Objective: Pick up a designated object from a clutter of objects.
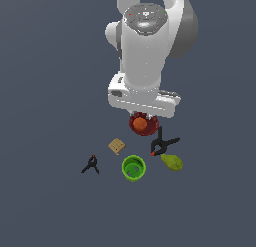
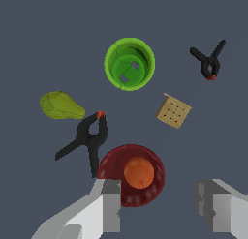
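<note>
The dark red bowl (image 1: 145,125) (image 2: 134,176) with a rippled rim lies on the floor, with the orange ball (image 1: 140,123) (image 2: 139,172) resting inside it. In the exterior view the arm's hand hangs right above the bowl and hides its far edge; only the fingertips show below the hand. In the wrist view my gripper (image 2: 162,209) is open and empty. One finger (image 2: 109,204) overlaps the bowl's rim; the other finger (image 2: 215,206) stands apart from the bowl.
A bright green cup (image 1: 133,168) (image 2: 129,64), a tan block (image 1: 117,146) (image 2: 173,111), a large black clamp (image 1: 162,143) (image 2: 89,139) touching the bowl's side, a small black clamp (image 1: 91,164) (image 2: 209,61) and an olive-green pear-like lump (image 1: 172,162) (image 2: 59,106) lie around.
</note>
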Motion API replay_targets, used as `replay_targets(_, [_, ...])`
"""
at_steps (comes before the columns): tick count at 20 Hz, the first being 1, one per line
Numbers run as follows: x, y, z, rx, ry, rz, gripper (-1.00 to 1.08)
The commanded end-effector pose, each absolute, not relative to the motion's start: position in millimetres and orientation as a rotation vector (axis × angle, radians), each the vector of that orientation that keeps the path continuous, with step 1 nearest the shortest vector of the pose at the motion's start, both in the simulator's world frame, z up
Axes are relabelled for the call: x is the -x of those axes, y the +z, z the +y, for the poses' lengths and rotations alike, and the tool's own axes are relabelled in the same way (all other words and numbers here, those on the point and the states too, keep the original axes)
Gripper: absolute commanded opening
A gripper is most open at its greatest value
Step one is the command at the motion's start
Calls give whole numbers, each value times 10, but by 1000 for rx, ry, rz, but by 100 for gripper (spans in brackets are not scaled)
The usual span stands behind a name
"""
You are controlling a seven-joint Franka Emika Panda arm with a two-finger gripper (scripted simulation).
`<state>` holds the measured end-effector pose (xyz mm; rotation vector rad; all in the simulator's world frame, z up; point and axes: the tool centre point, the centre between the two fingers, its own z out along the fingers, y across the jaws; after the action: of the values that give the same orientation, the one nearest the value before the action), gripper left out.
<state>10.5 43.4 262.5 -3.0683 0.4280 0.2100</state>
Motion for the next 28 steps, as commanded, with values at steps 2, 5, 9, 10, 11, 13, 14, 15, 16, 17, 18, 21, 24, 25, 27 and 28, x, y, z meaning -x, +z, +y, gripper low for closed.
replay_targets(2, [-98,2448,498,3038,282,573,28])
replay_targets(5, [-87,2296,552,3008,344,696,28])
replay_targets(9, [-65,2094,626,2964,428,859,28])
replay_targets(10, [-58,2044,645,2952,449,900,28])
replay_targets(11, [-50,1993,663,2940,469,940,28])
replay_targets(13, [-34,1893,700,2915,511,1021,28])
replay_targets(14, [-26,1842,718,2902,532,1061,28])
replay_targets(15, [-16,1792,737,2888,553,1102,28])
replay_targets(16, [-7,1742,755,2874,574,1142,28])
replay_targets(17, [4,1692,774,2860,594,1182,28])
replay_targets(18, [14,1642,792,2845,615,1222,28])
replay_targets(21, [50,1492,848,2799,677,1342,28])
replay_targets(24, [89,1343,903,2749,738,1462,28])
replay_targets(25, [103,1294,921,2732,758,1502,28])
replay_targets(27, [133,1195,957,2696,799,1581,28])
replay_targets(28, [149,1146,975,2677,819,1621,28])
